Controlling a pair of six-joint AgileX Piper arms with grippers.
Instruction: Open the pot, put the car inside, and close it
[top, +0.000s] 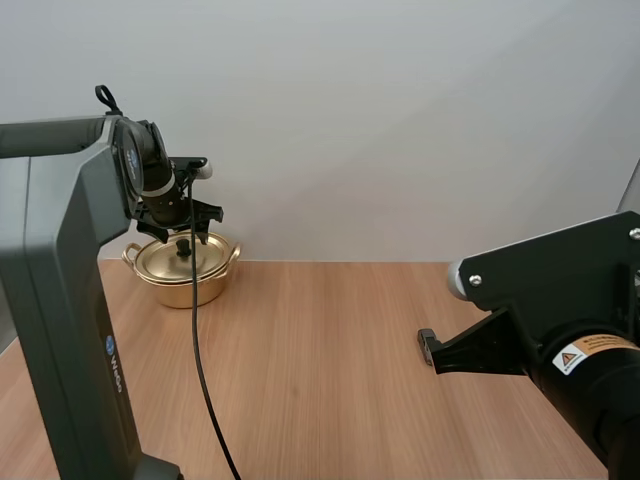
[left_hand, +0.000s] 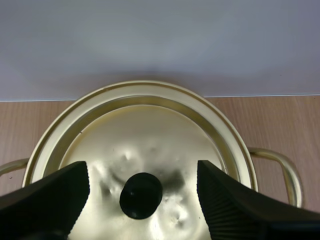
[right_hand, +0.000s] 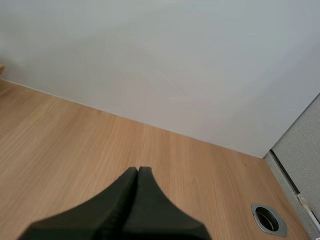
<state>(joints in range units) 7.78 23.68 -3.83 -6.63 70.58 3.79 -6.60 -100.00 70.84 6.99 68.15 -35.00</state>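
A gold pot (top: 185, 278) with two side handles stands at the table's far left, near the wall, and its lid (top: 186, 256) is on. My left gripper (top: 181, 228) hangs just above the lid. In the left wrist view its ribbed fingers (left_hand: 227, 197) stand apart on either side of the lid's black knob (left_hand: 141, 195), without touching it. The lid (left_hand: 150, 135) sits inside the pot's rim (left_hand: 150, 87). My right gripper (top: 428, 347) is well above the table's right half, its fingers lying together as one dark wedge (right_hand: 137, 172) with nothing in them.
The wooden table (top: 330, 370) runs up to a white wall behind the pot. A round metal cable hole (right_hand: 269, 219) is set in the table near its right edge, close to a grey partition (right_hand: 300, 150).
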